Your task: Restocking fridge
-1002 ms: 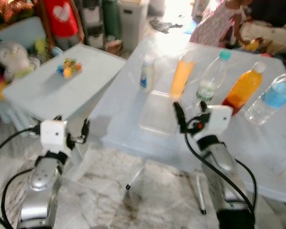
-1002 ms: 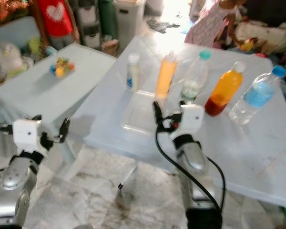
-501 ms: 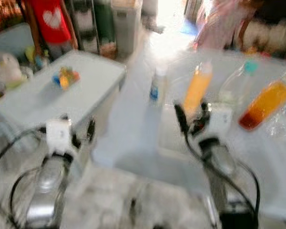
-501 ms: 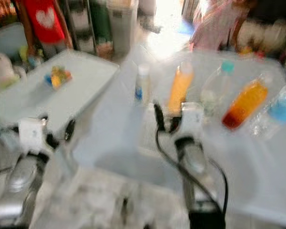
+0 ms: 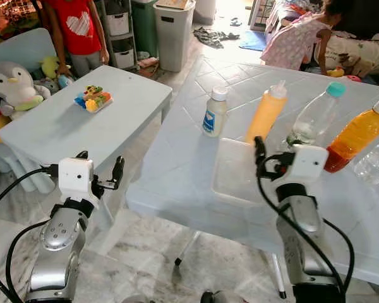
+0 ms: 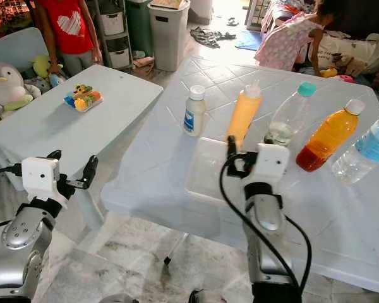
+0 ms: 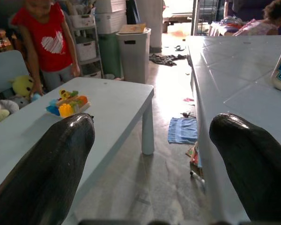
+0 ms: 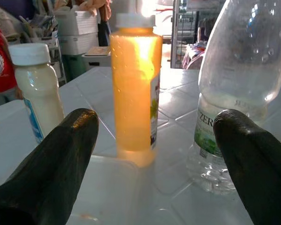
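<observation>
Several bottles stand in a row on the white tiled table (image 5: 177, 170): a small white mayonnaise bottle (image 5: 214, 112), an orange squeeze bottle (image 5: 265, 115), a clear water bottle with a teal cap (image 5: 312, 118), an orange juice bottle (image 5: 357, 136) and a blue-labelled water bottle (image 5: 378, 161). My right gripper (image 8: 154, 124) is open above a clear plastic tray (image 5: 234, 173). It points at the orange squeeze bottle (image 8: 133, 89), a short way in front of it, with nothing between its fingers. My left gripper (image 5: 101, 165) is open and empty beside the table's left edge.
A low pale-blue table (image 5: 57, 126) on my left carries toy blocks (image 5: 92, 99). A stuffed penguin (image 5: 12, 82) and a person in a red shirt (image 5: 79, 28) are behind it. Bins (image 5: 174, 28) and a person in pink (image 5: 297, 41) are at the back. The floor is marble.
The whole picture blurred and shifted as the camera moved; the table and bottles now appear sharper and a bit further right. Both arms keep about the same pose, fingers still open.
</observation>
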Available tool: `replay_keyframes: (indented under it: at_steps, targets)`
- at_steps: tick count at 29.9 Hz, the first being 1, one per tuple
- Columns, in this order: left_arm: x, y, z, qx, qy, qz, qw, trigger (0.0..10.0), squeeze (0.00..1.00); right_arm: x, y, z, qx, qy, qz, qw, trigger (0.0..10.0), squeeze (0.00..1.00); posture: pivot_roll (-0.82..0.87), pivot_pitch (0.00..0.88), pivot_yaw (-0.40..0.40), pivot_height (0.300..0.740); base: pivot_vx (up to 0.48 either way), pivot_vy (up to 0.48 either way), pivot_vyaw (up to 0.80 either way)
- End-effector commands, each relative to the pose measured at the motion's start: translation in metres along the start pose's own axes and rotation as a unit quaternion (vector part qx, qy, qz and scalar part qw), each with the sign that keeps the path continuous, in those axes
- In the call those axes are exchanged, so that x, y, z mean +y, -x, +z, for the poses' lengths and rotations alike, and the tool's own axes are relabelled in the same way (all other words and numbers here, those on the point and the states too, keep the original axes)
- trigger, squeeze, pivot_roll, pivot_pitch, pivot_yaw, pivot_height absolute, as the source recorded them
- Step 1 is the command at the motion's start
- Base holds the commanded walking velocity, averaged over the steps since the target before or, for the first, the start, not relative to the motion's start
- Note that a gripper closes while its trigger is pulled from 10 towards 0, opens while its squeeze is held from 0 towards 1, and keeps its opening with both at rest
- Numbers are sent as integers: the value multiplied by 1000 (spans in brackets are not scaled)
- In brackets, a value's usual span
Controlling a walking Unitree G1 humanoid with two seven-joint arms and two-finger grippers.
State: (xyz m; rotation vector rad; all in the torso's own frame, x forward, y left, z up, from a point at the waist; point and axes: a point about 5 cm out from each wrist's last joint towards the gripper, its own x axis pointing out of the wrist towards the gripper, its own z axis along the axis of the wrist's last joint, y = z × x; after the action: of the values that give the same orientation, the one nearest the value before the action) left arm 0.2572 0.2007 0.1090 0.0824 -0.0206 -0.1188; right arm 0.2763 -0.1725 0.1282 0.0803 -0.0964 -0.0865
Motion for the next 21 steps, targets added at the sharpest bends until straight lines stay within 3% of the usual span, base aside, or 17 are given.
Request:
replay_keyframes:
  at_steps: [1, 10, 16, 21]
  targets:
    - [-3, -1, 2, -3, -2, -9, 1000, 10000, 0, -3, 0, 3, -2, -6, -2, 1000, 10000, 0, 25, 14, -30, 740, 0, 0, -800]
    - [-13, -8, -1, -6, 6, -27, 1000, 10000, 0, 3, 5, 0, 8, -12, 23, 1000, 10000, 0, 11, 0, -34, 740, 0, 0, -788]
    - [-13, -6, -3, -6, 9, -24, 1000, 10000, 0, 22, 16, -8, 27, -68, 114, 991, 10000, 0, 0, 0, -31, 740, 0, 0, 0]
    - [-15, -7, -3, -6, 9, -28, 1000, 10000, 0, 23, 18, -13, 47, -116, 135, 983, 10000, 0, 4, 1, -33, 740, 0, 0, 0]
